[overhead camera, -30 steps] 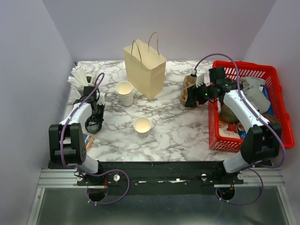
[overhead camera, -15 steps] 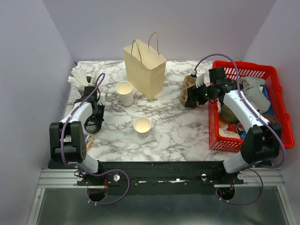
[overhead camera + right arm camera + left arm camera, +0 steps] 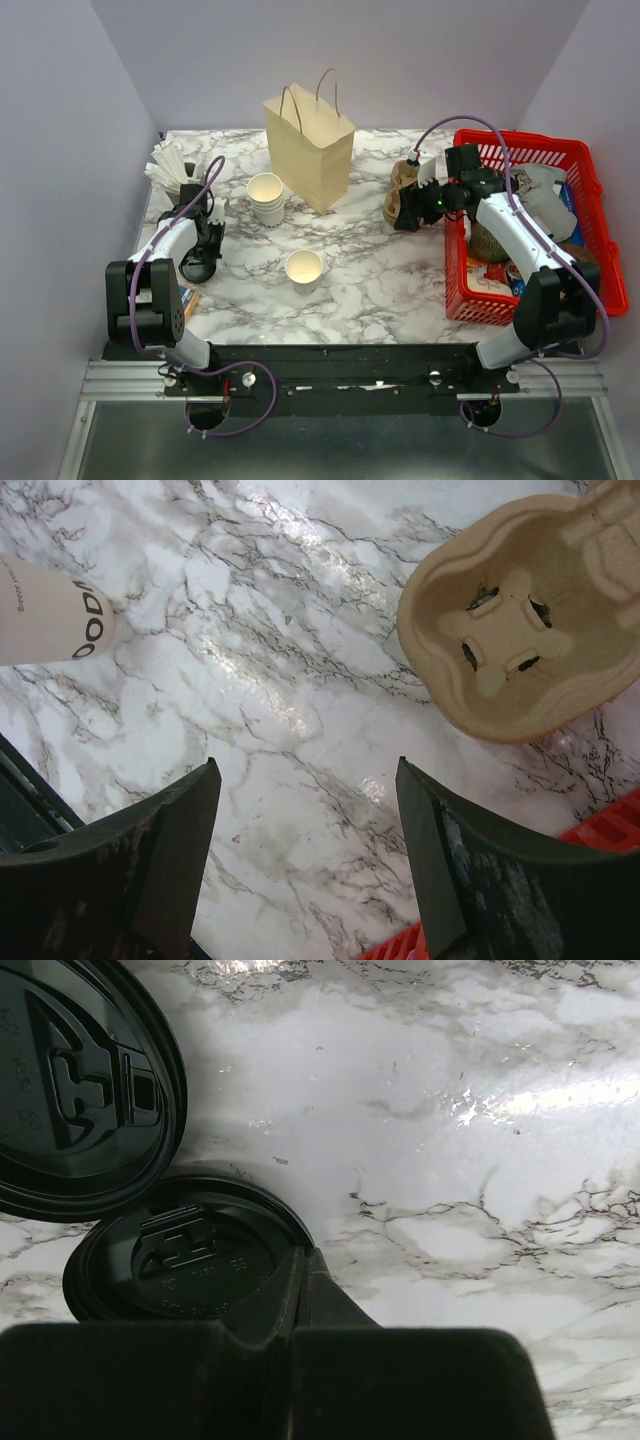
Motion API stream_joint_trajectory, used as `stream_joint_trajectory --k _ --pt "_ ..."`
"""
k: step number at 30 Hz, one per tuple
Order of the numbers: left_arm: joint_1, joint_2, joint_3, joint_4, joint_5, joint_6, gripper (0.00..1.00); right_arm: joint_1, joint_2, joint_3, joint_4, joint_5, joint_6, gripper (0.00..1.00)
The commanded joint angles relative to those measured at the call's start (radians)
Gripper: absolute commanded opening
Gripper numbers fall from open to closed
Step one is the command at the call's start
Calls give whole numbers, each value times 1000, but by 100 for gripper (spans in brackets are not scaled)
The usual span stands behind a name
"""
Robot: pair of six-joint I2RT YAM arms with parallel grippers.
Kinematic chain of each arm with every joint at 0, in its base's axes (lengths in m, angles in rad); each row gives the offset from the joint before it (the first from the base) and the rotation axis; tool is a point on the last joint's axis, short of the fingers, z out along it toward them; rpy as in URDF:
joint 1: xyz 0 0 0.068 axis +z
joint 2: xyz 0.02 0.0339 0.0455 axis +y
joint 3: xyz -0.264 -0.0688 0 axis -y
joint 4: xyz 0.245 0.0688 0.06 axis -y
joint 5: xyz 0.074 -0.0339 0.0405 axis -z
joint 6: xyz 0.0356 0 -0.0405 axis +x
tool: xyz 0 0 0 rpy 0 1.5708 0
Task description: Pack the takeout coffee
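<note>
No lidded cup is in view. One lidless white paper cup [image 3: 304, 267] stands at the table's middle front; it also shows in the right wrist view [image 3: 50, 615]. The paper bag [image 3: 312, 140] stands upright at the back. My left gripper [image 3: 203, 252] is at the left edge, shut on the rim of a loose black lid [image 3: 190, 1260]. A second black lid [image 3: 80, 1090] lies just beyond it. My right gripper [image 3: 305, 770] is open and empty above the marble, next to a cardboard cup carrier [image 3: 530, 630], also seen from the top [image 3: 402, 195].
A stack of lidless white cups [image 3: 266, 196] stands left of the bag. A red basket [image 3: 520, 138] full of items sits on the right under my right arm. White napkins [image 3: 168, 165] lie at the back left by the wall.
My left gripper has closed over the black lids. The right arm has not moved.
</note>
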Motion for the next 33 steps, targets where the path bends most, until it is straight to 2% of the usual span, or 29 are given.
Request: stream_joint_trajectory --k 1,8,11,17,22,24,25,26,29,33 --pt "-3 -26 39 -21 -33 21 0 4 -23 -7 22 12 -7 80" --pt "-2 -132 72 -110 -82 102 0 6 -9 3 13 6 -7 80" --pt "-2 -173 85 -159 -58 137 0 4 1 16 11 -2 -1 80" --pt "-3 -236 93 -208 139 200 0 6 29 60 2 -20 7 80" --pt "-6 -268 85 -249 389 263 0 7 35 82 -6 -31 1 80" --pt "-9 -270 78 -256 432 280 0 7 31 82 -9 -39 -2 80" --pt "-22 -273 73 -241 389 268 0 6 24 80 -10 -42 -5 80" --pt "-22 -273 61 -228 360 262 4 6 21 77 -10 -45 -7 80" --pt "-28 -293 24 -171 315 316 32 7 12 62 -10 -40 -7 80" --pt "-92 -274 -13 -161 283 465 44 7 4 51 -12 -37 -9 80"
